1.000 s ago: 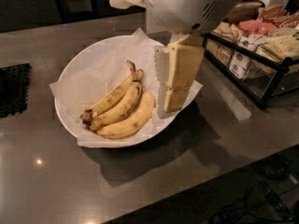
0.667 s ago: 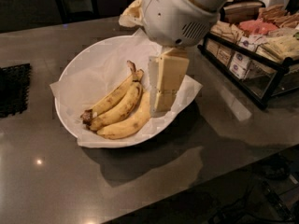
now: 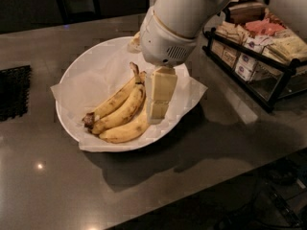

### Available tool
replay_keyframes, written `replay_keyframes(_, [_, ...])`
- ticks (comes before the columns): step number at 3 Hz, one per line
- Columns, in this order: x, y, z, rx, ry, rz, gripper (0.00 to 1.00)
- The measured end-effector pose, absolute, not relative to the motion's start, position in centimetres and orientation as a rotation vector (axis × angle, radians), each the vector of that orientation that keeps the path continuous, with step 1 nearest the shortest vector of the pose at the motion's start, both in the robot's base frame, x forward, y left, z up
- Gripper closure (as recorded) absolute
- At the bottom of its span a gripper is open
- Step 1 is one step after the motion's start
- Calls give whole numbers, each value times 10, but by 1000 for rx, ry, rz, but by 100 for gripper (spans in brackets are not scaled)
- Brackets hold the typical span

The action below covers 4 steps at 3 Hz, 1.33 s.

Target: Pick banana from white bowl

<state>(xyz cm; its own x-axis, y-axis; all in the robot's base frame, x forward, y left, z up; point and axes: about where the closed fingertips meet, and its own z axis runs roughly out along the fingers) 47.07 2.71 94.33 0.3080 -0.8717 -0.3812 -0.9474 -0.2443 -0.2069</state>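
Observation:
The white bowl (image 3: 73, 70) sits on the dark counter, lined with crinkled white paper (image 3: 103, 66). In it lies the banana (image 3: 120, 103): two slim, brown-speckled bananas joined at a dark stem near the bowl's middle, with dark tips at the lower left. A plumper single banana (image 3: 125, 131) lies just in front of them. My gripper (image 3: 157, 115) hangs from the white arm over the bowl's right half. Its cream tip reaches down right beside the bananas' right side, near the stem end and over the single banana's right end.
A black wire rack (image 3: 268, 75) of snack packets stands at the right. A black mesh mat (image 3: 13, 92) lies at the left edge. The counter's front edge runs diagonally at the lower right, with the floor below.
The gripper has moved left and lower inside the bowl, closer to the bananas. The bananas and the bowl have not moved.

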Motion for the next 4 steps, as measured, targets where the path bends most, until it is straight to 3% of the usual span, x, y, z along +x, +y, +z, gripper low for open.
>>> replay_keyframes(1, [473,67,941,-2262,1547,262,0])
replay_keyframes(2, [473,68,941,-2263,1545,261,0])
replay_keyframes(4, [473,68,941,-2263,1545,261,41])
